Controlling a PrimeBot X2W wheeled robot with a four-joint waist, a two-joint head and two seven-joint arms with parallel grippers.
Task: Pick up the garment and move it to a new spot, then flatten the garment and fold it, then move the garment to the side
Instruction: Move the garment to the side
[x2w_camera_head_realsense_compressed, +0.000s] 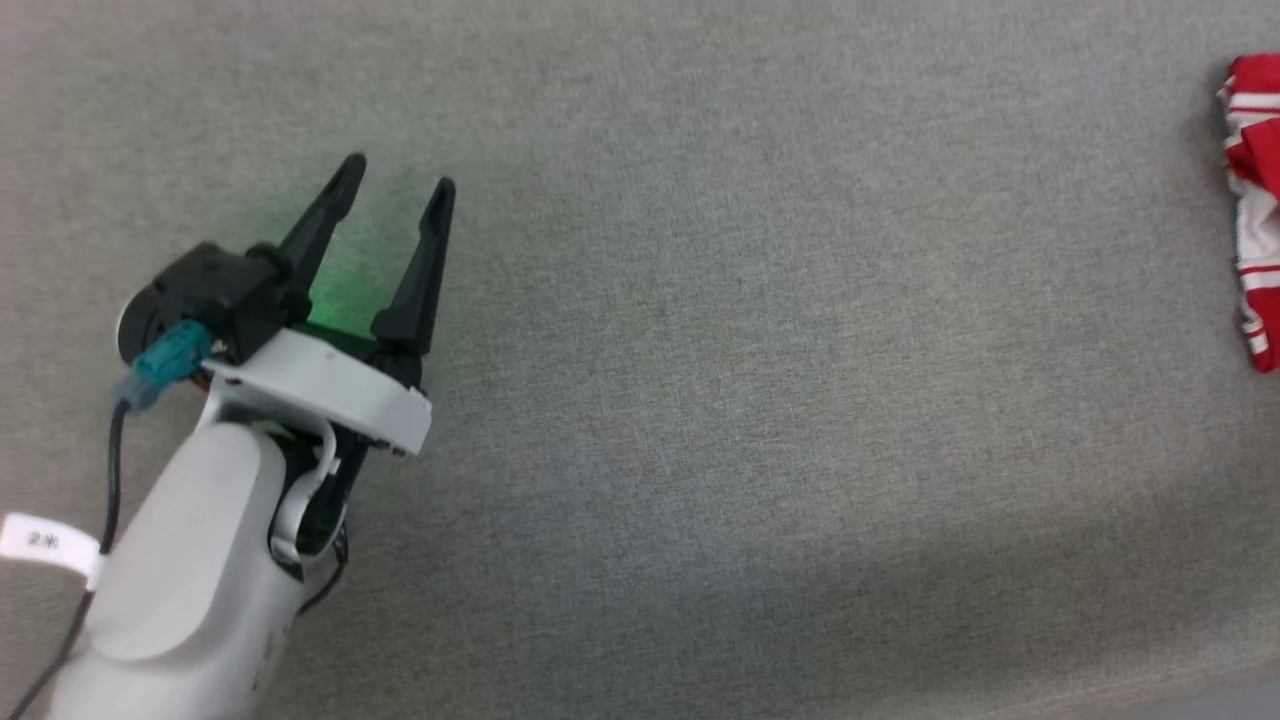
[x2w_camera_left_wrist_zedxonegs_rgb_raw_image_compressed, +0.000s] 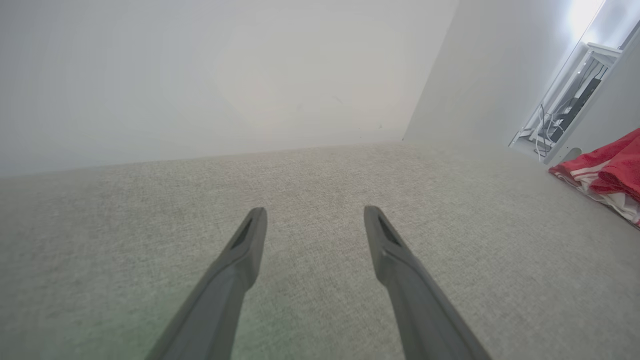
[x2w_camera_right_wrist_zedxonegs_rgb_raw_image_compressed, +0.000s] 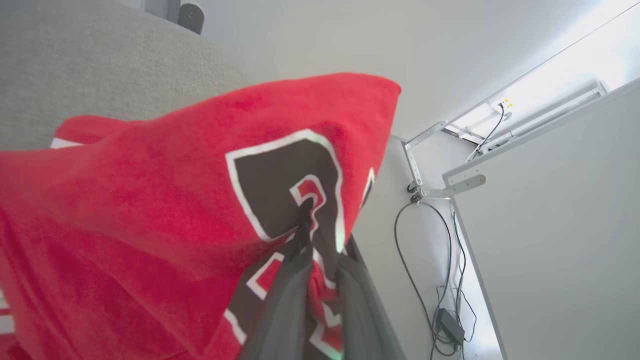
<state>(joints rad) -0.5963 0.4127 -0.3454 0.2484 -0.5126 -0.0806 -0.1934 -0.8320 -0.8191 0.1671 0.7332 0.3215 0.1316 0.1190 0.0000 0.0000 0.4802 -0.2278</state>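
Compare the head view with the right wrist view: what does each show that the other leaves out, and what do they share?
Head view: the left hand, fingers spread open over the grey fabric surface, with a teal connector at its wrist. Right wrist view: the right hand pinched shut on the garment at a black white-edged letter, plus dangling cables. Shared: the red garment and the grey fabric surface.

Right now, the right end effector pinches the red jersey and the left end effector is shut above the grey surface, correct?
No: the left end effector is wide open, not shut, above the grey surface, as the head view shows. The right end effector does pinch the red jersey.
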